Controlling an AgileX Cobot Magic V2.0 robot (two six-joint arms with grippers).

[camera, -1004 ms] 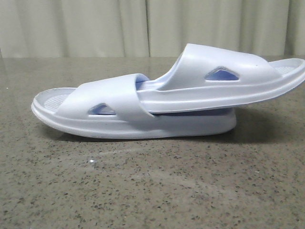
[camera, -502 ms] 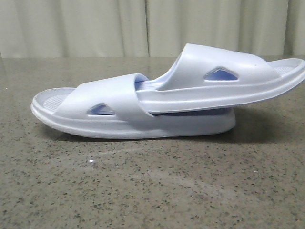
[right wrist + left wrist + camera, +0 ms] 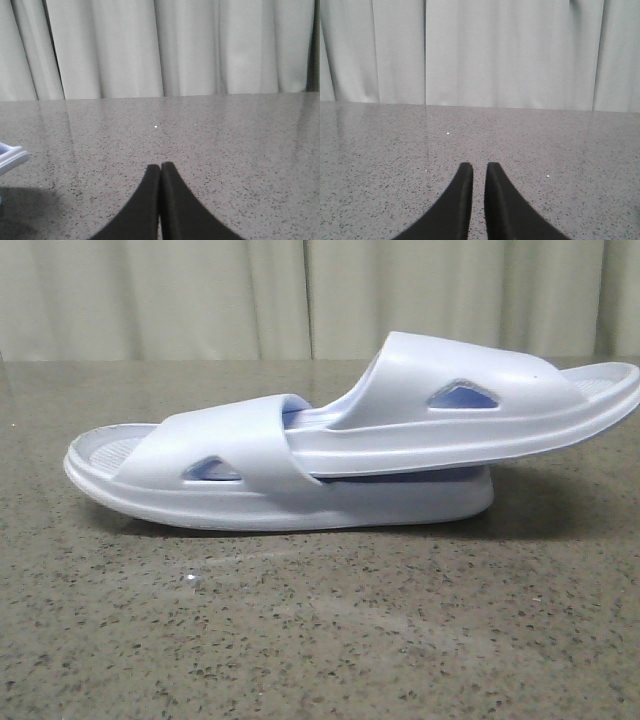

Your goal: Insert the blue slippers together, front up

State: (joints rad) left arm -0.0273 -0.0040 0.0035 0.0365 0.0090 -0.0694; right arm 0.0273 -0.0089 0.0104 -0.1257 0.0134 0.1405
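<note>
Two pale blue slippers lie nested on the speckled table in the front view. The lower slipper (image 3: 380, 502) rests flat on its sole, its strap towards the left. The upper slipper (image 3: 520, 425) has one end pushed under that strap, and its other end rises to the right. Neither gripper appears in the front view. My left gripper (image 3: 479, 167) hovers over bare tabletop, a narrow gap between its black fingers and nothing in it. My right gripper (image 3: 160, 166) has its fingers pressed together, empty. One slipper's end (image 3: 10, 155) shows at the edge of the right wrist view.
The grey-brown speckled stone table (image 3: 320, 640) runs back to a pale curtain (image 3: 200, 300). No other objects are in any view.
The lower slipper has shifted very slightly to the left; nothing else differs.
</note>
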